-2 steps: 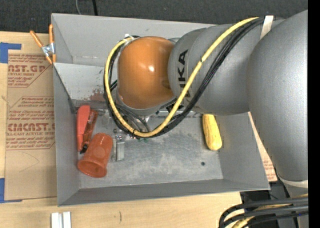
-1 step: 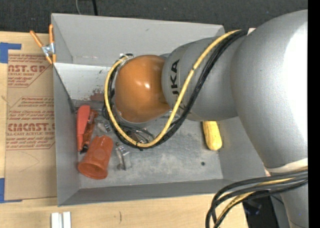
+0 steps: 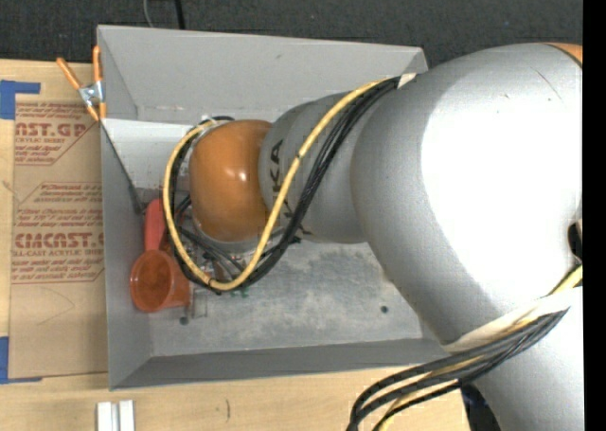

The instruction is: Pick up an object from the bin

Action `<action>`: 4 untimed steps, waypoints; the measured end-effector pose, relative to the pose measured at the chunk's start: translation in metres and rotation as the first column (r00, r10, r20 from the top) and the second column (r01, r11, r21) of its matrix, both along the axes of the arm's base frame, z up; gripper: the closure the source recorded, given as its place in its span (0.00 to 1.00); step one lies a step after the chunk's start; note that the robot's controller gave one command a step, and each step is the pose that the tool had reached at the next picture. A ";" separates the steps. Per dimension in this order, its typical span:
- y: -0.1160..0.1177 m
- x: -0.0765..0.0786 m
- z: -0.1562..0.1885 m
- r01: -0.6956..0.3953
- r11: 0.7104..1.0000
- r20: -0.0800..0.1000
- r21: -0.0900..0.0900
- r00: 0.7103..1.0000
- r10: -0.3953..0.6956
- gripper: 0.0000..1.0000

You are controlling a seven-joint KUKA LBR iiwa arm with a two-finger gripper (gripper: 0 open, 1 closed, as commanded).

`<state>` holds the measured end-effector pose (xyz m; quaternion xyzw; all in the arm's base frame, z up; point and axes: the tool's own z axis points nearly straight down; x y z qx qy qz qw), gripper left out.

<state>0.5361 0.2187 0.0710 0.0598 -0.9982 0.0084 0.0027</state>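
The arm [image 3: 473, 192] reaches into the grey metal bin [image 3: 284, 60] from the right, and its wrist, capped by an orange cover [image 3: 227, 178] and looped with yellow and black cables [image 3: 284, 183], hangs low over the bin's left part. The gripper [image 3: 196, 292] sits under that wrist, mostly hidden by it, so whether it is spread or closed cannot be told, and nothing can be seen pinched in it. The nearest thing is an orange scoop [image 3: 151, 279], a small round cup with a redder handle [image 3: 153, 225] running up from it, lying on the bin floor along the left wall, just beside the gripper. Whether they touch cannot be told. The step in hand looks like the final approach to this scoop, with the grasp itself not yet visibly made. To do it well, the gripper would want to straddle the narrow handle or the cup's rim rather than the wide bowl. It should come down squarely so the scoop does not skid against the sloping wall. It also needs room on the wall side, since the scoop lies close to the metal and a jaw could catch there. The lift should then go straight up, with the cables kept clear of the rim.
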 end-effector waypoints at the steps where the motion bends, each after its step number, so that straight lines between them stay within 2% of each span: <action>1: 0.000 0.000 0.000 0.001 1.000 0.000 0.001 1.000 -0.001 1.00; 2: 0.000 0.014 0.076 -0.068 0.998 -0.002 0.001 0.998 0.068 0.00; 3: -0.001 0.016 0.085 -0.071 0.998 0.003 0.002 0.998 0.071 0.00; 4: 0.001 0.001 0.064 -0.200 0.980 0.009 0.003 0.980 0.200 0.00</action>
